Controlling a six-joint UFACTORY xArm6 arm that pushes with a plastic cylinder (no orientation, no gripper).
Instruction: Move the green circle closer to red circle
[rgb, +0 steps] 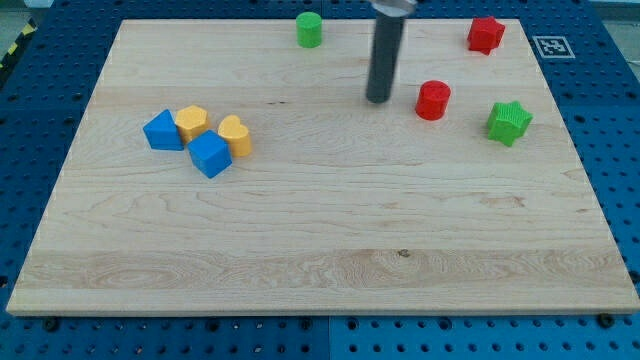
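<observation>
The green circle (309, 29) stands near the view's top edge of the wooden board (320, 240), left of centre-top. The red circle (433, 100) stands to the view's right and lower. My tip (378, 99) rests on the board between them, just left of the red circle with a small gap, and well below and to the right of the green circle. The dark rod rises from the tip to the view's top.
A red star-like block (486, 34) sits at the top right. A green star (509, 122) lies right of the red circle. At the left, two blue blocks (164, 131) (210, 154) and two yellow blocks (192, 122) (235, 136) cluster together.
</observation>
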